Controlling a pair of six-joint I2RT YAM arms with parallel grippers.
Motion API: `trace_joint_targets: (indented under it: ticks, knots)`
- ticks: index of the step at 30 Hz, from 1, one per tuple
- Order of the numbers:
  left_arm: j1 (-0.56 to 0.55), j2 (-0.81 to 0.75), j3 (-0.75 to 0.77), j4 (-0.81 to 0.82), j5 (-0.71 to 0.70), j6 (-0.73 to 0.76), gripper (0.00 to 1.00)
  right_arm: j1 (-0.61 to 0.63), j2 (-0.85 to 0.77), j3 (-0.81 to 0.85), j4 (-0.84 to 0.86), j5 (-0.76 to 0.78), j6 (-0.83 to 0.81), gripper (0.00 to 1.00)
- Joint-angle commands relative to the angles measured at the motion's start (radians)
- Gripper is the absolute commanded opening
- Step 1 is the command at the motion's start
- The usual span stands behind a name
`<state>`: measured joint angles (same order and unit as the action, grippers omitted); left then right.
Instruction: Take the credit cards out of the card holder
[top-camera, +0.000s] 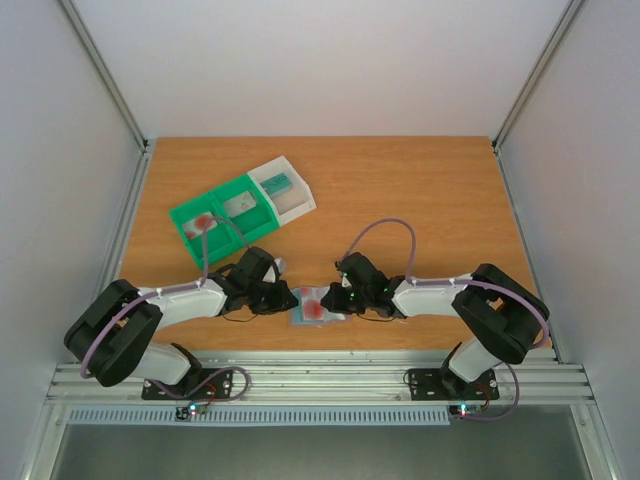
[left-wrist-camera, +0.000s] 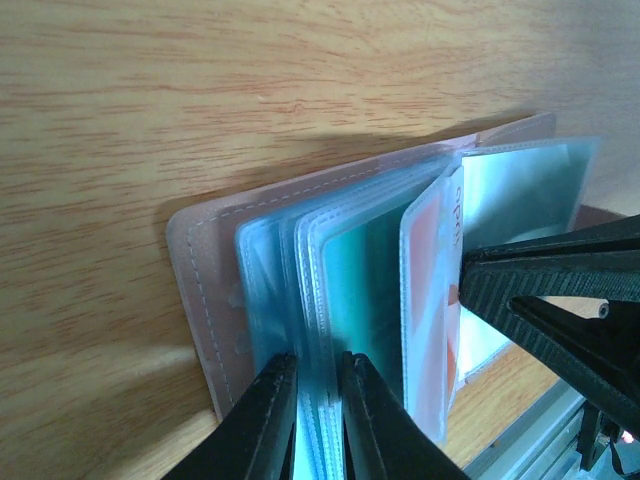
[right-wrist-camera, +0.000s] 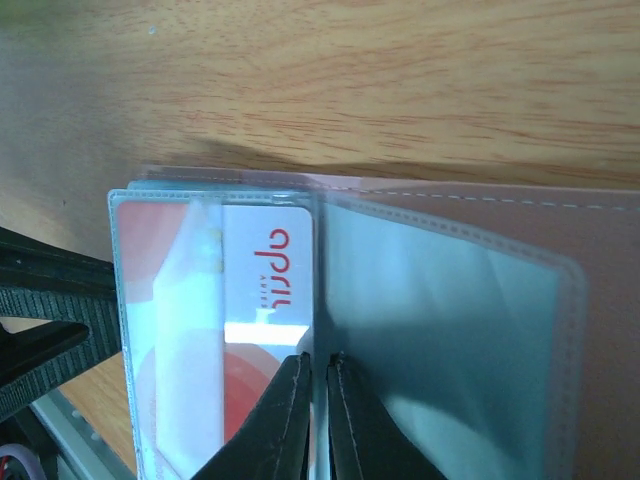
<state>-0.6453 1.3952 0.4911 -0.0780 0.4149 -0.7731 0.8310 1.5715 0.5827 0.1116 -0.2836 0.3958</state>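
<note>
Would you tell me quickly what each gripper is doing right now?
Left gripper: closed on the card holder.
Right gripper: closed at the edge of the credit card; what it grips cannot be told.

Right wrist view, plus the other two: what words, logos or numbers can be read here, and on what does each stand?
"april": red lowercase lettering, turned sideways, on the credit card in a clear sleeve of the card holder; the letters are stylised, so this reading is not certain.
Smaller red line beside it: too small to read.
Cards in the green tray, top view: too small to read.
No other text.
</note>
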Motion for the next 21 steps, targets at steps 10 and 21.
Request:
trace_joint_targets:
  ticks: [10,21]
  knots:
    - [0.003,0.016,-0.009,0.003,-0.028,0.015,0.15,-0.012,0.026,-0.014,0.084,-0.066,0.027,0.21]
    - [0.003,0.035,-0.007,0.004,-0.036,0.017,0.15,-0.023,0.041,-0.021,0.074,-0.063,0.022,0.1]
